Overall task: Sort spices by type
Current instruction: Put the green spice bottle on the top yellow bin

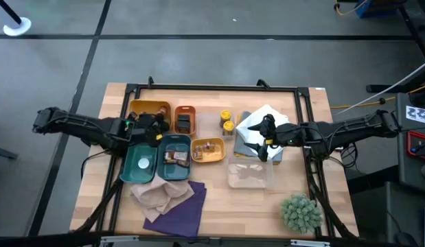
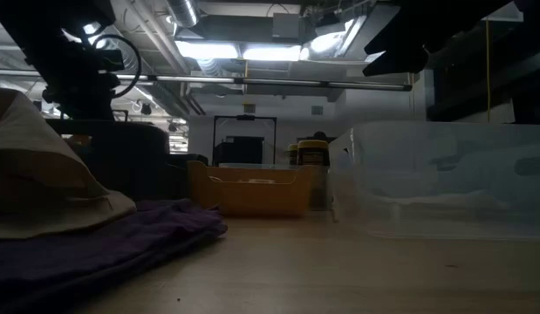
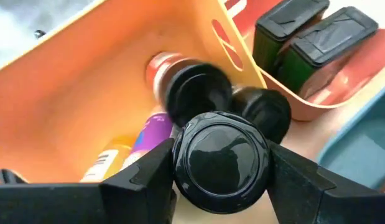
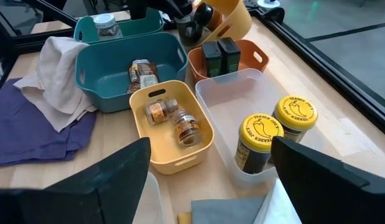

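High view – left gripper (image 1: 152, 128): over the near corner of the orange bin (image 1: 149, 110), at the desk's (image 1: 219, 219) left-rear part.
High view – right gripper (image 1: 265, 139): above white and grey cloths, right of centre; fingers spread.
High view – spices: two yellow-capped jars (image 1: 227, 121) behind the yellow tray (image 1: 208, 151); packets in the teal tray (image 1: 174, 156); dark boxes in the red-orange tray (image 1: 184, 120).
Low view – yellow tray (image 2: 249, 187): mid-distance on the desk, a yellow-lidded jar (image 2: 311, 155) behind it; clear container (image 2: 444, 179) at right, purple cloth (image 2: 86, 249) at left.
Left wrist view – left gripper (image 3: 220, 163): clamped on a black-capped bottle (image 3: 220, 160), cap facing the camera, just outside the orange bin's rim.
Left wrist view – orange bin (image 3: 86, 93): holds another black-capped bottle (image 3: 189, 87) lying down – a purple-labelled one beside it.
Right wrist view – right gripper (image 4: 208, 177): fingers wide apart, holding nothing.
Right wrist view – spices: two small jars (image 4: 170, 118) in the yellow tray (image 4: 173, 155); two yellow-capped jars (image 4: 273, 134) in a clear tray (image 4: 226, 99).
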